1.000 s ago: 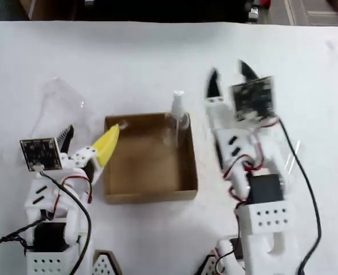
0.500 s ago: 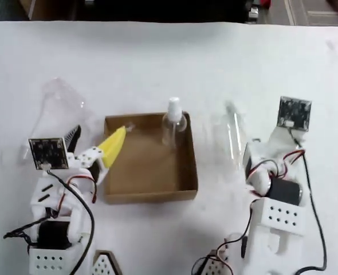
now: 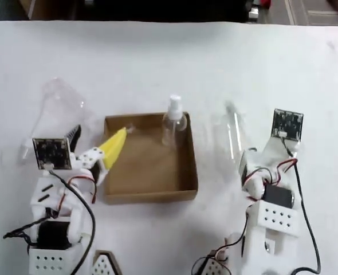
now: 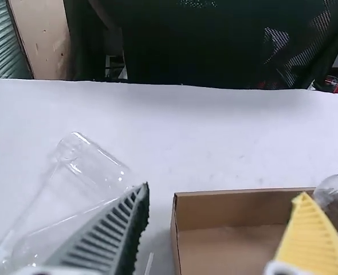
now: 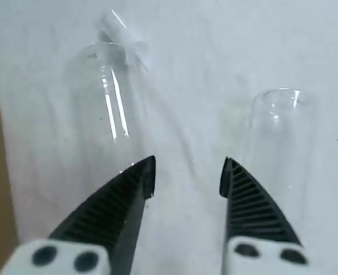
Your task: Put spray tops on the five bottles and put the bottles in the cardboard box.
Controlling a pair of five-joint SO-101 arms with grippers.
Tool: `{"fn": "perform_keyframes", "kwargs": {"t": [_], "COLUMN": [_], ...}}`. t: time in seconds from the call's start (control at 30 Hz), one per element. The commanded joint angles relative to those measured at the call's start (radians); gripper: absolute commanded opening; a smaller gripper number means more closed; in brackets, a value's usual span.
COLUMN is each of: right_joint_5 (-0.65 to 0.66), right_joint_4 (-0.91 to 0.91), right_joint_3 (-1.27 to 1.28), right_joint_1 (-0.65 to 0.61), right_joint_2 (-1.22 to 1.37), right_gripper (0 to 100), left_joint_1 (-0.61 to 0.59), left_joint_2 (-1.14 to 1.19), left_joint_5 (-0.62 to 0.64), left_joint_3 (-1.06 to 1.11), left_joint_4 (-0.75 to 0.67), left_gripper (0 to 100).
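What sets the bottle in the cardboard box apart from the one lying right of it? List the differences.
The boxed bottle stands upright; the outside bottle lies on its side. The boxed bottle is inside the cardboard box, at its far right corner; the outside bottle rests on the table. Both are clear.

The cardboard box (image 3: pixel 149 196) is matt brown card. The standing bottle (image 3: pixel 175 123) in it and the lying bottle (image 3: pixel 233 137) right of centre are clear, glossy plastic. The table (image 3: pixel 157 57) is matt white. The left gripper (image 4: pixel 221 195) has ribbed matt plastic fingers (image 4: pixel 109 240), grey and yellow.
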Motion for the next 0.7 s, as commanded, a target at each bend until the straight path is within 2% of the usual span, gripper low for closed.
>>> {"fn": "perform_keyframes", "kwargs": {"t": [0.0,0.17,0.33,0.67], "right_joint_5": [0.002,0.002,0.002,0.002], "right_joint_4": [-0.016,-0.018,-0.033,-0.033], "right_joint_3": [-0.006,-0.006,-0.006,-0.005], "right_joint_1": [0.012,0.012,0.012,0.012], "right_joint_2": [-0.016,-0.016,-0.016,-0.016], "right_gripper": [15.9,15.9,15.9,15.9], "left_joint_1": [-0.001,0.001,0.004,0.004], "left_joint_2": [-0.008,-0.008,-0.007,-0.007], "left_joint_5": [-0.009,-0.009,-0.009,-0.009], "left_joint_3": [-0.014,-0.015,-0.015,-0.014], "left_joint_4": [-0.025,-0.026,-0.028,-0.028], "left_gripper": [35,35,31,31]}}
